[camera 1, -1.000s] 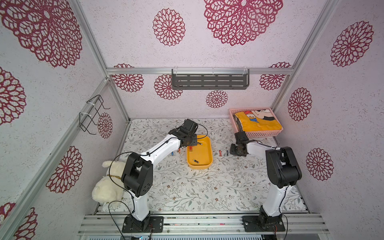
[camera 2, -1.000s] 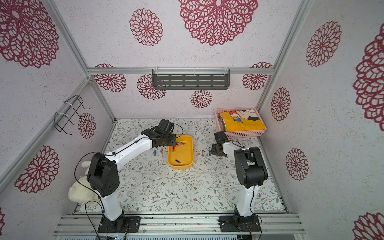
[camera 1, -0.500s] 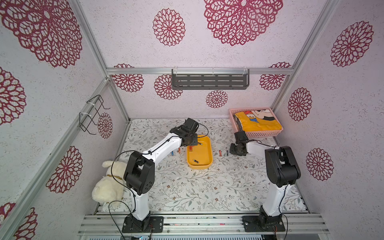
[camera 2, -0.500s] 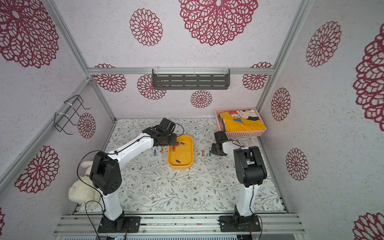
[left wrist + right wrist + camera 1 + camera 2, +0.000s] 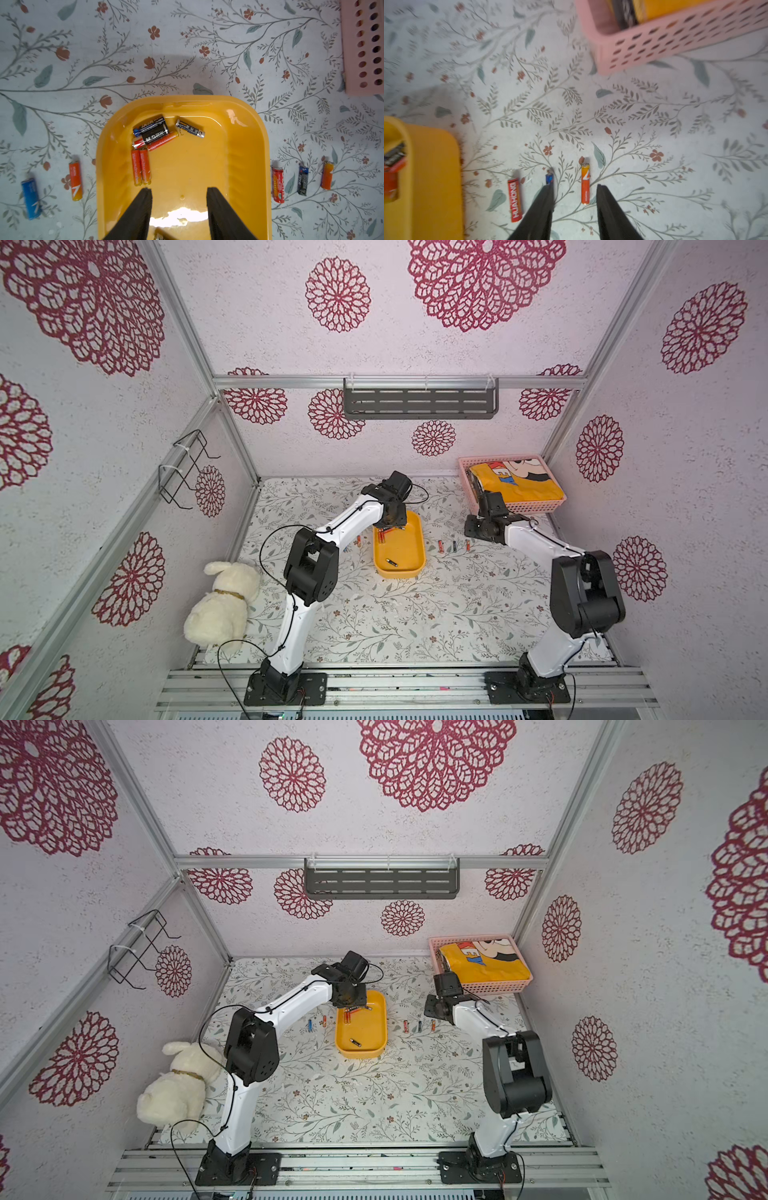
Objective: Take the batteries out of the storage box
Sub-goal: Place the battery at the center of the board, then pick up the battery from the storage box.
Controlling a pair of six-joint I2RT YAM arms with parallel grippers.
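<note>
The yellow storage box (image 5: 409,556) lies mid-table. In the left wrist view it holds a heap of black and orange batteries (image 5: 153,133) and two orange ones (image 5: 141,168) side by side. One black battery (image 5: 391,562) lies near its front end. My left gripper (image 5: 178,190) hangs open over the box floor, holding nothing. Three batteries (image 5: 454,546) lie in a row on the table right of the box, and two lie left of it (image 5: 75,180). My right gripper (image 5: 574,187) is open above that row, with an orange battery (image 5: 585,184) lying loose on the table between its fingers.
A pink lattice basket (image 5: 536,506) with a yellow cloth stands at the back right, close behind the right wrist. A cream plush toy (image 5: 224,605) sits at the front left. On the back wall hangs a grey shelf (image 5: 419,404), on the left wall a wire rack (image 5: 183,472).
My right gripper has opened from shut, and the orange battery now lies on the table between its fingers. My left gripper's jaws have narrowed slightly over the box.
</note>
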